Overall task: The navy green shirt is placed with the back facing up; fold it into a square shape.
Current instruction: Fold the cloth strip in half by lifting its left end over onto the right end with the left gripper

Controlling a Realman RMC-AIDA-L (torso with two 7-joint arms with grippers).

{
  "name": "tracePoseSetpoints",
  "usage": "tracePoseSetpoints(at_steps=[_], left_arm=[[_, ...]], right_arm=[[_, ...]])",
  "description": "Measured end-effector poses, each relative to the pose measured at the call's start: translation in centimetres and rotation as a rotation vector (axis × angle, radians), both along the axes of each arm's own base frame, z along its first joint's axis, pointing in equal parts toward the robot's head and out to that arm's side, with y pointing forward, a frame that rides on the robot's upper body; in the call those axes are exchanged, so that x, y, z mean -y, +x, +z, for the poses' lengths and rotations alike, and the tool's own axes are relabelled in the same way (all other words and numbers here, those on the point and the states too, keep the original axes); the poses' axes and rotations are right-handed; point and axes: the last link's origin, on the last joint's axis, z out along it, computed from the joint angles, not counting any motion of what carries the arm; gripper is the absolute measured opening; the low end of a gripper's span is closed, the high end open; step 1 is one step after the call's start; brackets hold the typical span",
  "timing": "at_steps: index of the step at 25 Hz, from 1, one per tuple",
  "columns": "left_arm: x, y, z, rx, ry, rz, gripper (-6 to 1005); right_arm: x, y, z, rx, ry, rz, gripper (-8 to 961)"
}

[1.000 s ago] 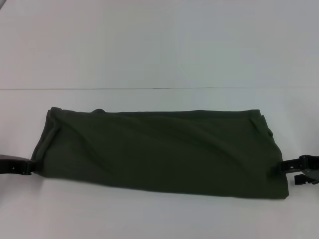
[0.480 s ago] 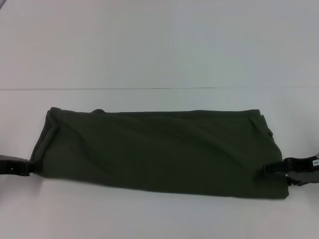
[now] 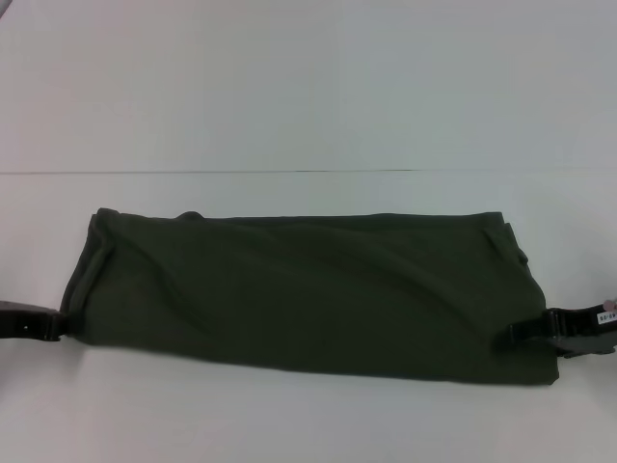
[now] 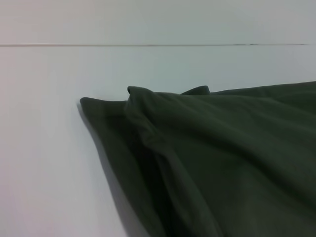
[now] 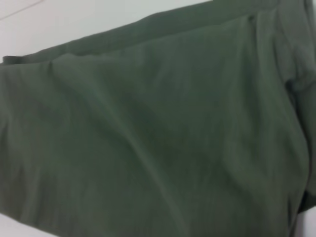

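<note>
Two grippers are flanking your folded navy green shirt [image 3: 308, 294], showing no readable lettering: left gripper [image 3: 58, 325] touching its near-left corner, right gripper [image 3: 511, 334] overlapping its right edge; finger opening is indiscernible.

Left gripper [image 3: 60, 325]: cut off by the head view's edge, fingertips hidden at the navy green shirt's [image 3: 308, 294] hem, so closure cannot be told. Right gripper [image 3: 516, 333]: body cropped likewise, finger gap too small to be judged. Shirt front hidden underneath; wrist views show cloth only, cropped.
</note>
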Motion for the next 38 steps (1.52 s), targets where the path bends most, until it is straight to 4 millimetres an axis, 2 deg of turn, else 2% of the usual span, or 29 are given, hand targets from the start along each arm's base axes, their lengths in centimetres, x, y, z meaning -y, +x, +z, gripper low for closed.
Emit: tracePoseSetpoints(at_steps=[3,15,20,28,38], left_arm=[[0.0,0.0,0.0,0.001,0.0,-0.001,41],[-0.2,0.2,0.1,0.008,0.011,-0.003,47],[-0.4,0.3,0.2,0.012,0.017,-0.006,50],[-0.5,0.4,0.3,0.029,0.02,0.014,54],[-0.2,1.1,0.5,0.028,-0.071,0.019,60]], right_arm=[[0.1,0.1,-0.1,0.014,-0.005,0.005,815],[-0.1,0.0,-0.1,0.023,-0.009,0.012,339],[-0.1,0.0,-0.1,0.025,-0.011,0.019,104],[0.0,0.0,-0.1,0.019,-0.016,0.02,22],[0.2,-0.1,0.3,0.034,-0.054,0.058,22]])
